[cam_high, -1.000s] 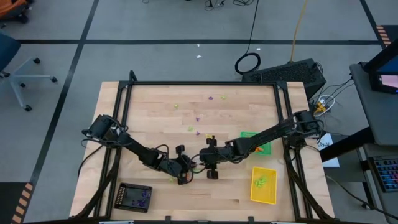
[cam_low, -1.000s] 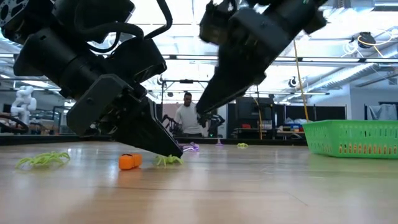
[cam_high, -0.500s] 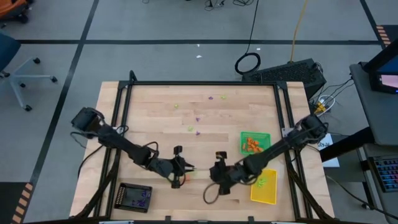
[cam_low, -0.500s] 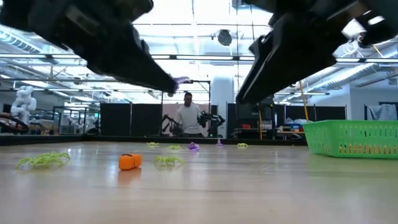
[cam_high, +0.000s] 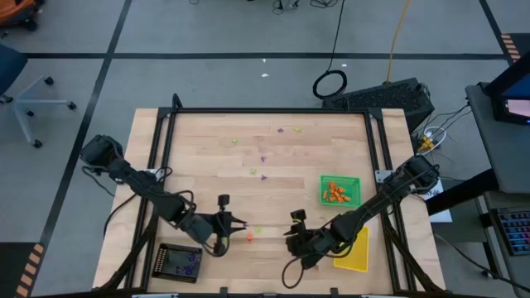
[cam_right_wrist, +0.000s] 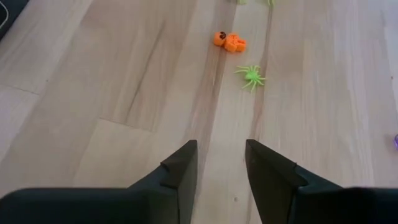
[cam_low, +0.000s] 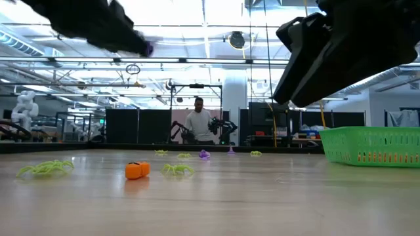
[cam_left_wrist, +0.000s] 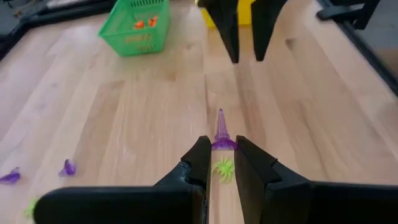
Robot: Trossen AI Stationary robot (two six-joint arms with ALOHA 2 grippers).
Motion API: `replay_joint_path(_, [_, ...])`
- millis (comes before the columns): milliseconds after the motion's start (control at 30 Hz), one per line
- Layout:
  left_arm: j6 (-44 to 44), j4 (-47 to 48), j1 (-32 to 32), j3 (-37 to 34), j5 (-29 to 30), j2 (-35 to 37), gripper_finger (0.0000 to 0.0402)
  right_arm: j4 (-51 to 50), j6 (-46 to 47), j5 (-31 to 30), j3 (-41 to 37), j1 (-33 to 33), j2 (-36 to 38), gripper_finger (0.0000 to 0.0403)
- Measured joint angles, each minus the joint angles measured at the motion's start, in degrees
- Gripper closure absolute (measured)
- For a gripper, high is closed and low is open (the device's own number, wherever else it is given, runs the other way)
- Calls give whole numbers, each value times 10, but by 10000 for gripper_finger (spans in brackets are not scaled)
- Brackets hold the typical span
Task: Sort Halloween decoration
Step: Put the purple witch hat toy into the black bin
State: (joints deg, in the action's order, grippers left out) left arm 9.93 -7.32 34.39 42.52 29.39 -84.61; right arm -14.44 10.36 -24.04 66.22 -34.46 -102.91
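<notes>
My left gripper [cam_left_wrist: 221, 152] hangs above the table's near left part [cam_high: 238, 223], shut on a small purple cone-shaped trinket [cam_left_wrist: 221, 132], which also shows in the low view [cam_low: 149, 49]. Below it, a lime green spider [cam_left_wrist: 222, 168] and an orange pumpkin [cam_high: 249, 237] lie on the wood. My right gripper [cam_right_wrist: 221, 163] is open and holds nothing. It hovers near the near edge [cam_high: 293, 240], facing the pumpkin [cam_right_wrist: 229, 42] and spider [cam_right_wrist: 251, 76]. My left gripper pinches the purple cone by its wide brim end [cam_left_wrist: 221, 144] between its two fingertips. The cone's pointed end [cam_left_wrist: 220, 115] sticks out forward beyond the fingers. It is lifted clear of the table, high above the wood in the low view.
A green basket [cam_high: 339, 189] with orange trinkets sits at the right, a yellow tray [cam_high: 354, 248] near the right corner, and a black tray [cam_high: 180, 261] with purple pieces near the left corner. Purple and green trinkets [cam_high: 263, 175] lie scattered mid-table and farther back. A person stands in the room beyond.
My left gripper has risen from the table beside the green spider, with the purple trinket lifted clear, and drawn back toward the table's left. My right gripper has moved toward the near edge and away from the table's middle.
</notes>
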Motion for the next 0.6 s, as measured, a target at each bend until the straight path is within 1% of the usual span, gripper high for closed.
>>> replay_joint_path(67, [-2,-9,9,1,1,3,356,-5,-1,-1,0,-4,3,291])
replay_joint_path(133, [-2,-5,21,1,11,9,356,-5,-6,0,0,-5,4,308])
replay_joint_path(233, [-3,-8,31,1,30,14,356,-23,-8,3,0,-6,4,345])
replay_joint_path(333, [-21,-6,40,1,40,19,356,-44,-7,1,0,-9,4,386])
replay_joint_path(367, [-29,-8,40,1,41,21,356,-46,-7,1,0,-9,4,395])
replay_joint_path(400, [-34,-8,41,1,41,23,356,-44,-8,1,0,-9,4,398])
replay_joint_path(600, [-76,-25,39,1,59,31,356,-20,-40,1,0,-5,4,390])
